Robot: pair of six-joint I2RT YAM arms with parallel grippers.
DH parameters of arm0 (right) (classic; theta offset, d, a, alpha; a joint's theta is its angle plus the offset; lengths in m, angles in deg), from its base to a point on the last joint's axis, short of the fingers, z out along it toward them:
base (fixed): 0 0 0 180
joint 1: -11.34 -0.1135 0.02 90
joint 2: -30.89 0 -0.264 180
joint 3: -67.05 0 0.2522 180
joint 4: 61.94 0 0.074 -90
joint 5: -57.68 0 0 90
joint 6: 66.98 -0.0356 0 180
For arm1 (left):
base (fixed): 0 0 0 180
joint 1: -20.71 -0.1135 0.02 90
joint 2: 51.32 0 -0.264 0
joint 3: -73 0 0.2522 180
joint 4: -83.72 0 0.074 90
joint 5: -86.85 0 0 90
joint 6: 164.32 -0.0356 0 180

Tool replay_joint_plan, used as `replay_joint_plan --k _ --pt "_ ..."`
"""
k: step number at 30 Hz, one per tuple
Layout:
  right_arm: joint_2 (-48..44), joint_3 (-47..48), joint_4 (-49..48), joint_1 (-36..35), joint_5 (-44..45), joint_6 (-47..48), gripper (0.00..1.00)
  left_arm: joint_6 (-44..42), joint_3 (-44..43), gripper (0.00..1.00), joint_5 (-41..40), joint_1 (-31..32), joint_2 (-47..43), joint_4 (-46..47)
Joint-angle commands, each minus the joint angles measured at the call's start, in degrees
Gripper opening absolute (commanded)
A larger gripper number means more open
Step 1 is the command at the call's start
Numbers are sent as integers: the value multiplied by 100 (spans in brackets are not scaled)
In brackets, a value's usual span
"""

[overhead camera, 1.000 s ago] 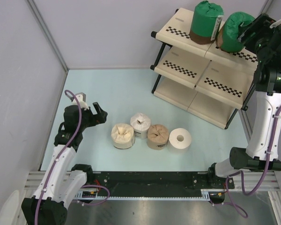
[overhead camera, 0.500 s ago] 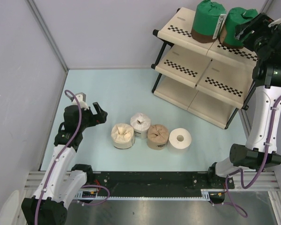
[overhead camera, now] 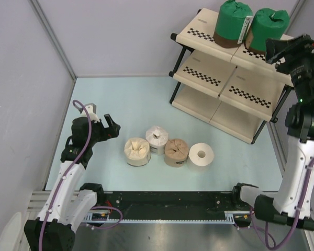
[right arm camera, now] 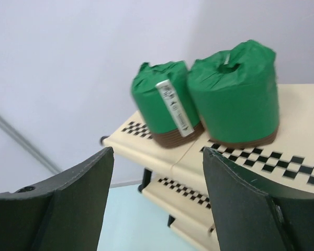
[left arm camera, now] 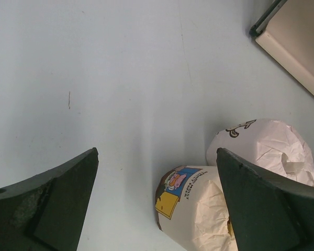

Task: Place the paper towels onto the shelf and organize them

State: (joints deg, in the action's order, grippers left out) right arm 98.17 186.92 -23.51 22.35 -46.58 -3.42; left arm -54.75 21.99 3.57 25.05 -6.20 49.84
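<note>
Showing the released, empty left hand nearest the four upright paper towels rowed on the counter toward its 3 o'clock, while the partly open right hand faces two green rolls on the shelf.

Bright, even light is cast throughout. A faint shadow is thrown beside the cream-wrapped roll. The green rolls are slightly blurred.

Shelf, top tier: 2 green rolls stand upright, side by side. Pale-blue table carries a row: cream roll, white roll, tan roll, bare white roll.
</note>
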Motion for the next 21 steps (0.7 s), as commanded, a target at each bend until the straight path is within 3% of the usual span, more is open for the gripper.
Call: replay_joint_plan --k 1,6,12,16,21 --pt "-391 -449 -112 -2 -542 -221 73 64 -36 100 128 -47 -3 175" --pt "-550 -907 46 -265 -1026 32 73 64 -36 100 145 -47 32 158" --pt "177 -259 240 -1565 -351 560 71 55 -36 100 128 -47 49 158" --pt "785 129 13 -2181 -112 544 61 55 -36 100 66 -47 40 140" --pt "1497 568 -322 -2217 -139 411 47 55 -45 100 66 -47 67 140"
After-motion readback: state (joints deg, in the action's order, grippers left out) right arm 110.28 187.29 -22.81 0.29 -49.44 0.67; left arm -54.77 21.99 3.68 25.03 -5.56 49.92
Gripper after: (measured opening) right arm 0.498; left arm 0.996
